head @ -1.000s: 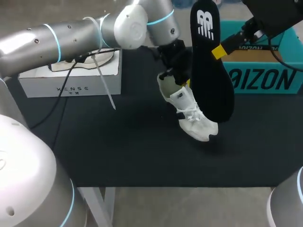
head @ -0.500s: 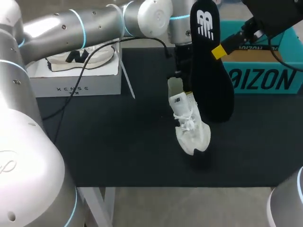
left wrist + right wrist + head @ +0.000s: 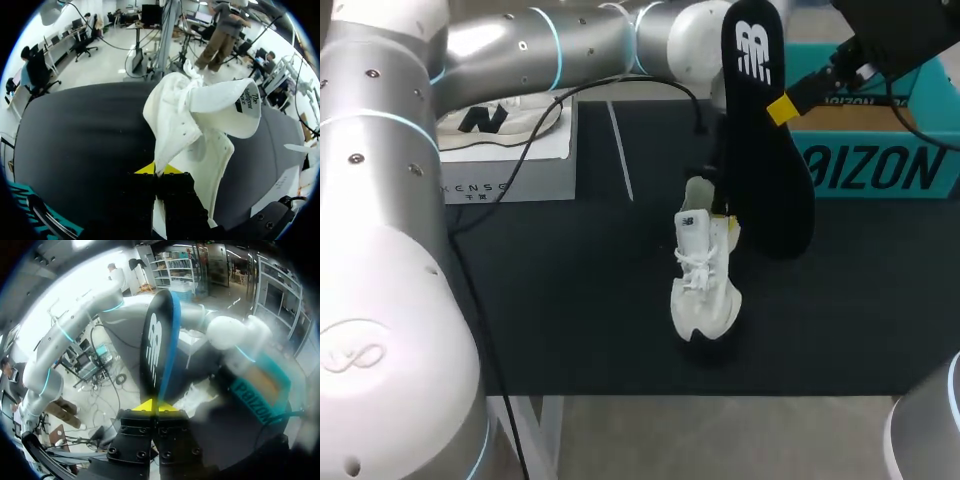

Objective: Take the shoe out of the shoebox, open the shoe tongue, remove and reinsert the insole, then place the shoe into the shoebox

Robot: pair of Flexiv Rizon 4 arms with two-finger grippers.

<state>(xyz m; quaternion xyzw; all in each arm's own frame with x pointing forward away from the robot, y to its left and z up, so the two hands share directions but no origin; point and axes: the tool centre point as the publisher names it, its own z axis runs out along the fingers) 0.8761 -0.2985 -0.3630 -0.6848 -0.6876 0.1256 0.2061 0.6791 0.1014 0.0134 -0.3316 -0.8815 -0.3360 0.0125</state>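
Observation:
A white shoe (image 3: 704,275) hangs toe-down over the black mat (image 3: 570,300), heel up. My left gripper (image 3: 159,169) is shut on the edge of the shoe's (image 3: 190,130) opening, and the tongue (image 3: 232,107) is folded outward. In the head view this gripper is mostly hidden behind the insole. My right gripper (image 3: 782,108) is shut on a black insole (image 3: 765,140) and holds it upright, just right of the shoe. In the right wrist view the insole (image 3: 157,345) rises straight from the yellow tips (image 3: 156,406). The white shoebox (image 3: 510,165) stands at the back left with another shoe (image 3: 485,120) in it.
A teal box (image 3: 880,165) stands at the back right behind the insole. My left arm (image 3: 560,45) stretches across the back of the table above the shoebox, with a cable (image 3: 520,160) hanging under it.
My left arm has swung the shoe leftward and toward the front, turning its toe from pointing right to pointing down at the front edge. The right gripper and insole have stayed still.

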